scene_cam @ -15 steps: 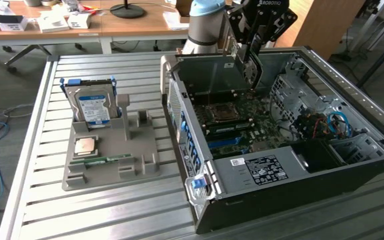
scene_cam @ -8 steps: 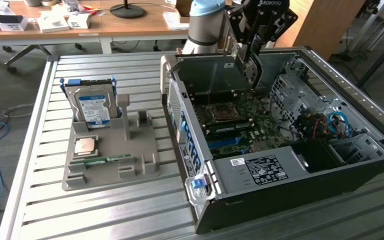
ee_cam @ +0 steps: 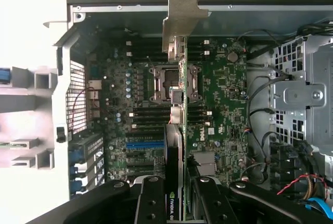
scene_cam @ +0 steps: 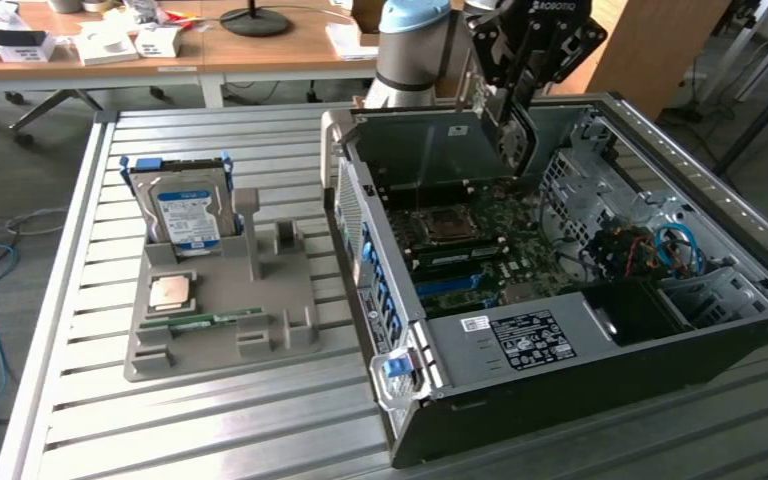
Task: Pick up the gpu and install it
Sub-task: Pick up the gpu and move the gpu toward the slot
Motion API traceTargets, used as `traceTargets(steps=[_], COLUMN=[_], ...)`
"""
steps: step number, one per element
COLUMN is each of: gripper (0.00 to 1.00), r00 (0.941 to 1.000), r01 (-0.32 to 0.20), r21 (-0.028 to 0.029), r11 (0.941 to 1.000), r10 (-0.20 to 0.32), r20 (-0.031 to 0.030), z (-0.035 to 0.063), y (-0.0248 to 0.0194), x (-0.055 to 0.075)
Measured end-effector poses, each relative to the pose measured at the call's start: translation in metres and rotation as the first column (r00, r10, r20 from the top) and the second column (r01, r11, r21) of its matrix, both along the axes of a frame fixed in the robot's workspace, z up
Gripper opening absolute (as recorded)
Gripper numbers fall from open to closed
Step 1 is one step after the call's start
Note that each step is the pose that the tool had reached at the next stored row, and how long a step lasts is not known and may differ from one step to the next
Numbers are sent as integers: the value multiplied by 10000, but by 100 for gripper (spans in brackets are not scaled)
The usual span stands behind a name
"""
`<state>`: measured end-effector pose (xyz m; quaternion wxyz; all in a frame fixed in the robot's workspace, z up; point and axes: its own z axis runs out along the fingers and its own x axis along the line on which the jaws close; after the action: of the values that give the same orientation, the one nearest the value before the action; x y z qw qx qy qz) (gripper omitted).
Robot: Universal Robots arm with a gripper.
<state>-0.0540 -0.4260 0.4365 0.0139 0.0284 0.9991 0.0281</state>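
Note:
My gripper [scene_cam: 515,95] hangs over the open computer case [scene_cam: 704,190] and is shut on the gpu [scene_cam: 514,135]. The card hangs edge-down above the motherboard [scene_cam: 491,235], near the case's back wall. In the wrist view the gpu [ee_cam: 177,130] appears edge-on, with its silver end bracket [ee_cam: 180,18] at the far end and the black fan side towards one finger. The black fingers [ee_cam: 152,203] of the gripper [ee_cam: 179,206] clamp the card on both faces. Beneath the card lie the CPU socket [ee_cam: 167,83] and the blue expansion slot [ee_cam: 144,144].
A grey holder [scene_cam: 224,320] at the exterior view's left carries a hard drive [scene_cam: 184,215] standing upright, a CPU [scene_cam: 172,291] and a memory stick [scene_cam: 204,322]. Cables [scene_cam: 651,250] and drive cages fill the case's right side. A desk [scene_cam: 157,40] stands behind the slatted table [scene_cam: 131,420].

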Motion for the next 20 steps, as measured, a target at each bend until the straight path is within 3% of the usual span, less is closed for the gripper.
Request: traceTargets(steps=[20], gripper=[26], r00=[10000], r01=[-1], r21=[0], r11=[10000], r10=[1], r20=[0], z=[0], y=[0], x=[333])
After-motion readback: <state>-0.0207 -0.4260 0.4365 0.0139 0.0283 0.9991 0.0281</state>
